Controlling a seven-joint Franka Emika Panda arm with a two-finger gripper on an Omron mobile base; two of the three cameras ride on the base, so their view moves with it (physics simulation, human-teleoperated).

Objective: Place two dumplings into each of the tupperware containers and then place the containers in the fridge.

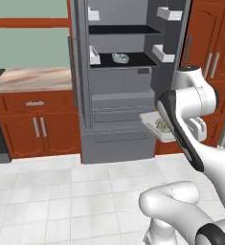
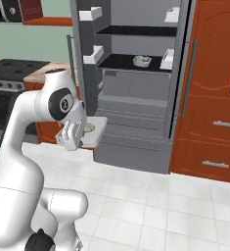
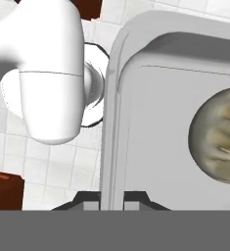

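Note:
My gripper is shut on the rim of a pale grey tupperware container, and a beige pleated dumpling lies inside it. From the base views this container hangs level in front of the open fridge, at drawer height, with dumplings in it. In the right base view the gripper grips the container's near edge. A second tupperware container with lumps in it rests on the fridge's lower black shelf.
The fridge doors stand open on both sides, with pale door bins. Red-brown cabinets flank the fridge. A black stove sits at the left. White tiled floor lies below.

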